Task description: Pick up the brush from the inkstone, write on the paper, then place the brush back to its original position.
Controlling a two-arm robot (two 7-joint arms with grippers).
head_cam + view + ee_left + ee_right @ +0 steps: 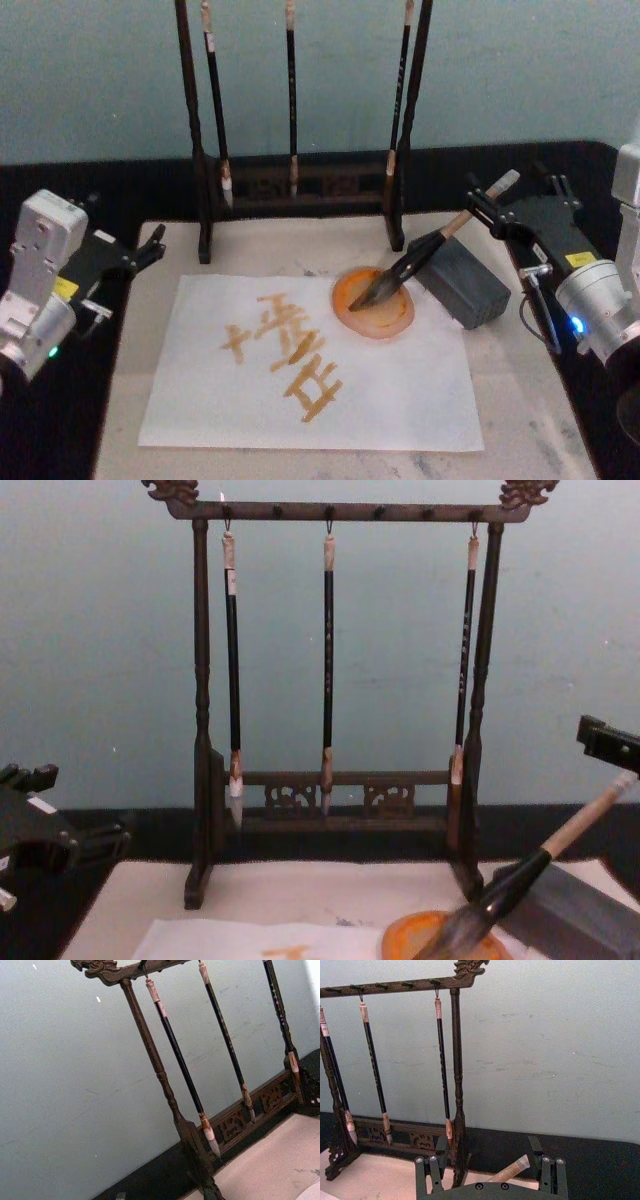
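Note:
The brush lies slanted, its handle propped on the grey inkstone block and its bushy bristles resting in a round orange dish. Its pale upper end sits between the spread fingers of my right gripper, which is open and not clamped on it; the right wrist view shows that end between the open right gripper's fingers. The white paper carries orange-brown brushed characters. My left gripper stays open at the table's left edge, away from everything.
A dark wooden brush rack stands behind the paper with three thin black-handled brushes hanging from it. A beige mat lies under the paper. Black table edges flank both sides.

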